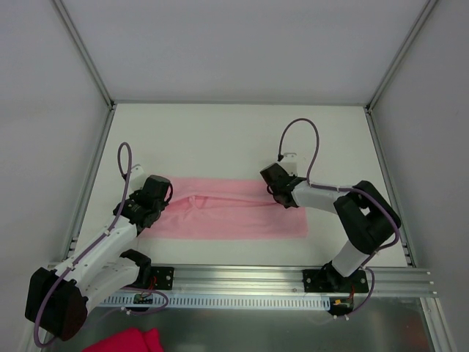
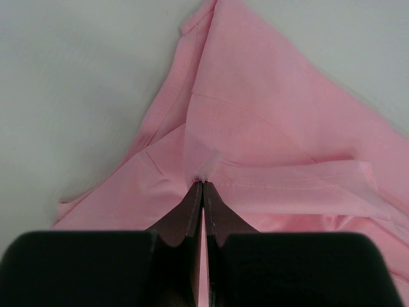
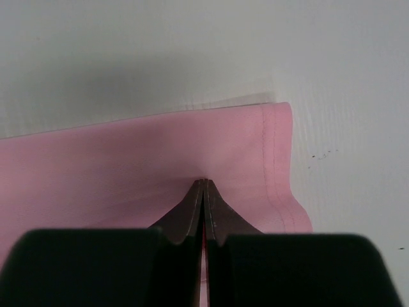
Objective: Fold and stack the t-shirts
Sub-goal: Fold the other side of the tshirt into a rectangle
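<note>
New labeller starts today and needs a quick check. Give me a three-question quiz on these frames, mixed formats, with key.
1. True or false: the left gripper and the right gripper are both shut on the pink t-shirt.
2. Where is the magenta cloth? A: on the t-shirt. B: on the near side of the rail, at the left. C: in the right gripper.
3. Which seam runs beside the right gripper's pinch?
Key: 1 true; 2 B; 3 the stitched hem at the shirt's corner.

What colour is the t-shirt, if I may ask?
The t-shirt is plain pale pink, best seen from the top view.
</note>
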### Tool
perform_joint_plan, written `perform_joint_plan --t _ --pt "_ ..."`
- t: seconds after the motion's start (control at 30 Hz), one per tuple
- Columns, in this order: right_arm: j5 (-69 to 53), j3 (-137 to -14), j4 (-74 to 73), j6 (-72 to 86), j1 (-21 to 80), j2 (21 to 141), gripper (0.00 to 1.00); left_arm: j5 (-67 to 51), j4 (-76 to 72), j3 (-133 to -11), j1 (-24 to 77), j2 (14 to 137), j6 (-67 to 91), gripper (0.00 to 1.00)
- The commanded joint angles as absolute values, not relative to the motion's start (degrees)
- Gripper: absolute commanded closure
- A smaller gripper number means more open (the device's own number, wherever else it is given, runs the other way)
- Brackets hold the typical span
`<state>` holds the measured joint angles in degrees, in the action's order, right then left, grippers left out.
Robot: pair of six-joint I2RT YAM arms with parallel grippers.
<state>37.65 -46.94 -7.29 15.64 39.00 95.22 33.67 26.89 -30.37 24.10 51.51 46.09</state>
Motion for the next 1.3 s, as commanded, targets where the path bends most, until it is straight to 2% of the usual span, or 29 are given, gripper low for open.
perform_joint_plan --t 0.0,0.23,0.4,0.53,0.57,0.67,0.77,0.87,0.9,0.97,1.0,1.03,1.1,1.27 --pt "36.21 -45.09 -5.62 18.1 39.11 96.24 0.99 34.37 28.74 -30.85 24.79 50.1 46.41 1.0" --pt "37.71 -47.89 -7.03 15.48 39.29 96.07 0.99 34.98 26.12 -31.99 24.79 45.36 44.39 1.0" --pt "33.67 -54.66 -7.12 9.58 41.83 93.08 0.99 34.55 28.22 -37.44 24.79 50.36 43.68 1.0" --pt "23.49 -53.62 -1.0 6.51 42.89 88.26 0.99 34.45 25.67 -35.6 24.7 50.89 43.16 1.0" --pt "16.94 -52.22 2.17 5.98 43.06 87.37 0.99 34.54 25.58 -35.42 24.7 51.76 43.15 1.0" --pt "7.24 -48.08 8.87 6.32 43.42 85.61 0.99 34.28 25.05 -34.98 24.78 52.91 43.24 1.0" --pt "1.42 -46.15 12.21 6.33 43.94 86.48 0.99 34.01 24.43 -34.37 24.7 53.35 43.24 1.0" --pt "2.89 -46.05 11.69 5.28 45.17 88.15 0.99 33.75 26.89 -35.59 24.7 54.49 43.42 1.0" --pt "3.34 -45.88 11.6 5.1 45.18 88.5 0.99 33.66 27.85 -35.94 24.78 54.67 43.77 0.97" --pt "4.21 -45.62 11.25 4.83 45.26 89.29 0.99 33.14 29.26 -35.17 24.87 53.97 44.82 0.57" --pt "4.57 -45.62 11.34 4.57 45.26 90.08 0.99 32.7 28.31 -34.11 25.31 53.01 45.0 0.25" --pt "4.74 -45.44 11.42 4.57 45.26 90.44 0.99 32.09 26.73 -32.88 25.31 51.87 44.74 0.15" --pt "5.1 -45.44 11.6 4.48 45.26 91.66 0.99 30.33 22.51 -30.59 25.31 47.83 43.42 0.05" --pt "5.45 -45.53 12.04 4.57 45.26 92.55 0.99 26.64 15.84 -32.34 25.31 43.33 38.77 0.05"
